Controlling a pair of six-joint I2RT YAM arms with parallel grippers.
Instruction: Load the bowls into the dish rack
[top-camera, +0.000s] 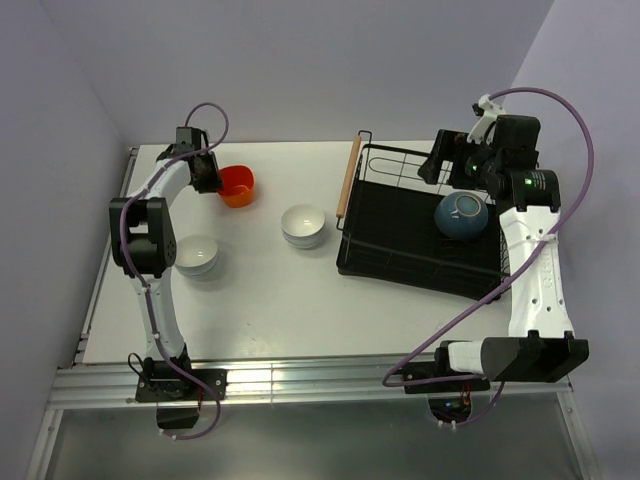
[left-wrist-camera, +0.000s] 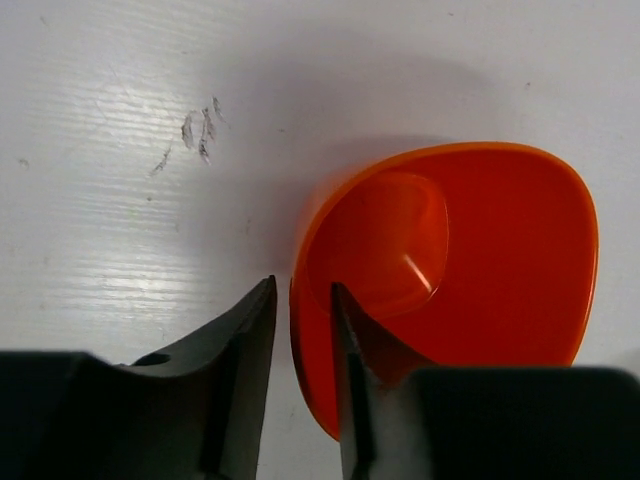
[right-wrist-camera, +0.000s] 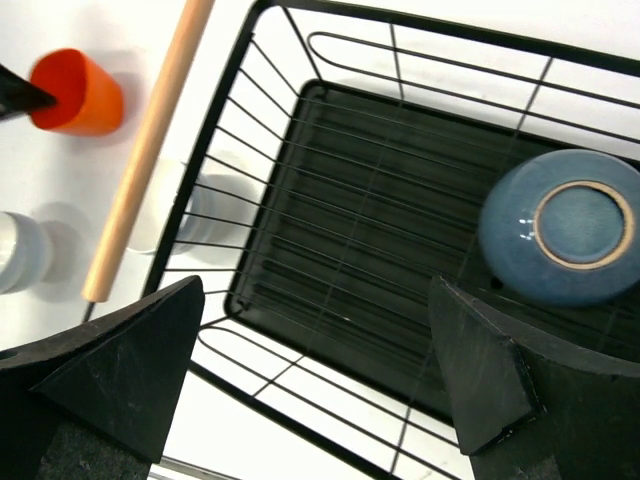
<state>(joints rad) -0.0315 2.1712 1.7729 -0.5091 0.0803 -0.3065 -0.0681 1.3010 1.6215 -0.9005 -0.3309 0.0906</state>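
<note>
**Left fingers astride the orange bowl's rim**

The left gripper (left-wrist-camera: 300, 290) stands narrow: one finger is inside the glossy orange bowl (left-wrist-camera: 500, 260), the other just outside its rim, not yet clamped. The bowl sits on the white table (left-wrist-camera: 120, 200). The right gripper (right-wrist-camera: 318, 290) gapes wide above the dish rack (right-wrist-camera: 350, 230), where the dark blue bowl (right-wrist-camera: 560, 225) lies foot ring up.

Top external: high behind, down on whole table (top-camera: 260, 290).
Left wrist: close over orange bowl (left-wrist-camera: 500, 260).
Right wrist: above dish rack (right-wrist-camera: 370, 260), orange bowl shared.
</note>
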